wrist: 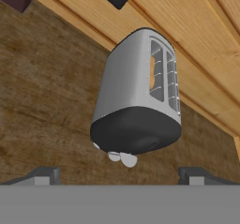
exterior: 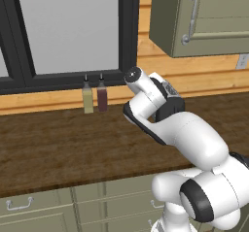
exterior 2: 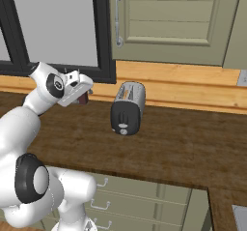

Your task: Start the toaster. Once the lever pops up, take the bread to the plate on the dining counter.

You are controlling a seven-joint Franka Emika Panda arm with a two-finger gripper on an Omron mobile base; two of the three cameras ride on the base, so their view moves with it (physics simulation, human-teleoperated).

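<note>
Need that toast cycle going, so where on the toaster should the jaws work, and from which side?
Go for the dark end panel of the toaster, which faces out from the wall toward the robot. Its controls sit low there; come from the front, jaws already open.

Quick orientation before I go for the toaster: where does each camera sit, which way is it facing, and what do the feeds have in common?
Left base view: behind the arm to its left, facing the window and wood counter; the white arm rises at lower right, past two bottles.
Right base view: behind the arm to its right, facing the counter, the toaster and an upper cabinet; the arm rises at lower left.
Hand view: on the hand, looking along the open gripper at the toaster's dark end.
Shared: right base and hand views both show the toaster; both base views show the counter and window.
</note>
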